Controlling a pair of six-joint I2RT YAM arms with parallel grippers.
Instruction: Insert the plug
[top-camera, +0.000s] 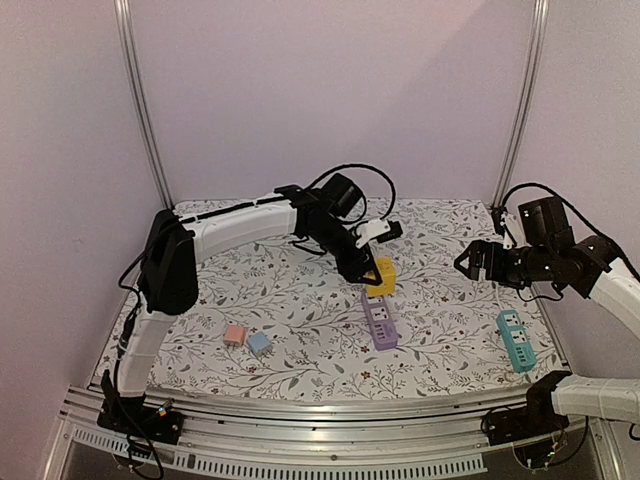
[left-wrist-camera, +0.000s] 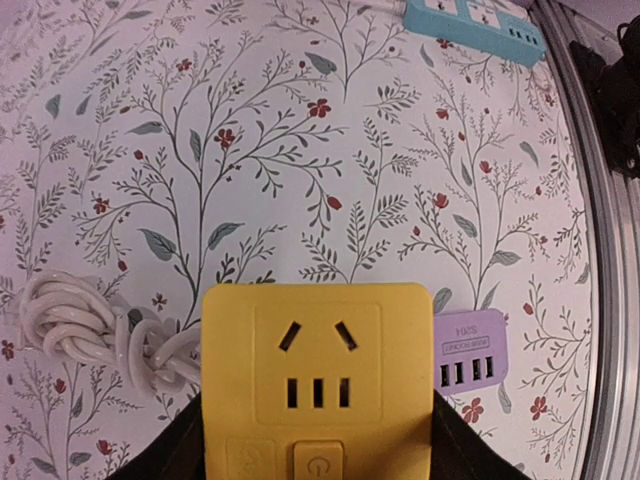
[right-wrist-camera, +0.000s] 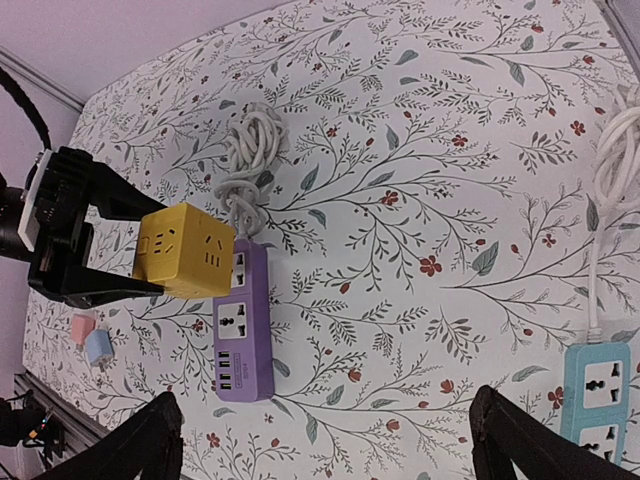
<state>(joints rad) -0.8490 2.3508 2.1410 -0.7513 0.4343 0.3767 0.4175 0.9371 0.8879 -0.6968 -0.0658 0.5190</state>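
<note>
The plug is a yellow cube adapter (top-camera: 381, 276) (left-wrist-camera: 318, 380) (right-wrist-camera: 183, 250) with sockets on its visible faces; its prongs are hidden. My left gripper (top-camera: 370, 272) (left-wrist-camera: 318, 462) is shut on it, one black finger on each side. It holds the cube at the far end of the purple power strip (top-camera: 381, 322) (left-wrist-camera: 470, 355) (right-wrist-camera: 241, 325), which lies flat on the floral table. I cannot tell whether the cube touches the strip. My right gripper (top-camera: 475, 262) (right-wrist-camera: 325, 450) hovers open to the right with nothing between its fingers.
A teal power strip (top-camera: 516, 340) (left-wrist-camera: 475, 25) (right-wrist-camera: 598, 395) lies at the right edge. A pink adapter (top-camera: 235, 335) and a blue one (top-camera: 259, 343) sit near the front left. The purple strip's coiled white cable (left-wrist-camera: 80, 330) (right-wrist-camera: 250, 145) lies behind it.
</note>
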